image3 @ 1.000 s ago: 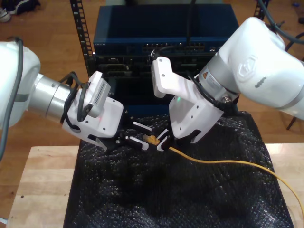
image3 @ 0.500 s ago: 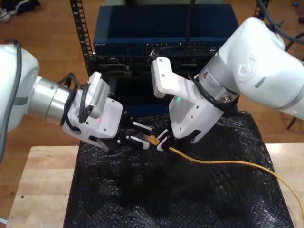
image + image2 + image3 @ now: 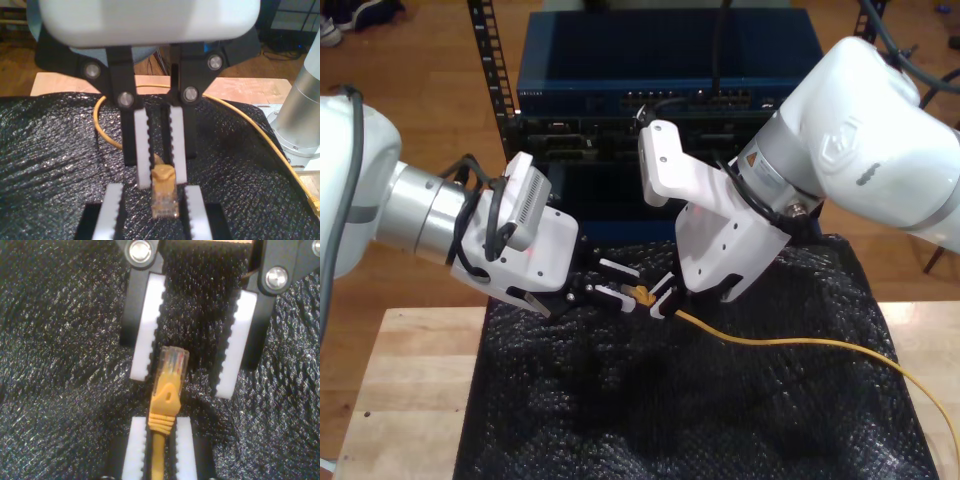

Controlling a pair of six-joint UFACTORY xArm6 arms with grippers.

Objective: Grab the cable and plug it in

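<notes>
Cable point(image 3: 162, 450) yellow-orange, boot the same orange; plug point(image 3: 172, 362) clear, small coloured wires showing inside. My second tool point(image 3: 161, 425) and my first tool point(image 3: 181, 382): white saw-tooth pads on black fingers, silver screws. Mat point(image 3: 620, 400) black, glossy pebbled texture. Table point(image 3: 410, 380) pale wood grain, lower left of the exterior view. Arm shells point(image 3: 860, 120) white, wrist joint point(image 3: 420, 205) silver-grey. Rack box point(image 3: 660, 50) dark blue, upper middle of the exterior view. Floor point(image 3: 420, 90) orange-brown wood.

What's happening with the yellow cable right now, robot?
My second gripper shut on cable, just behind plug. My first gripper open, fingers either side of plug. Nothing blocking between them.
</notes>
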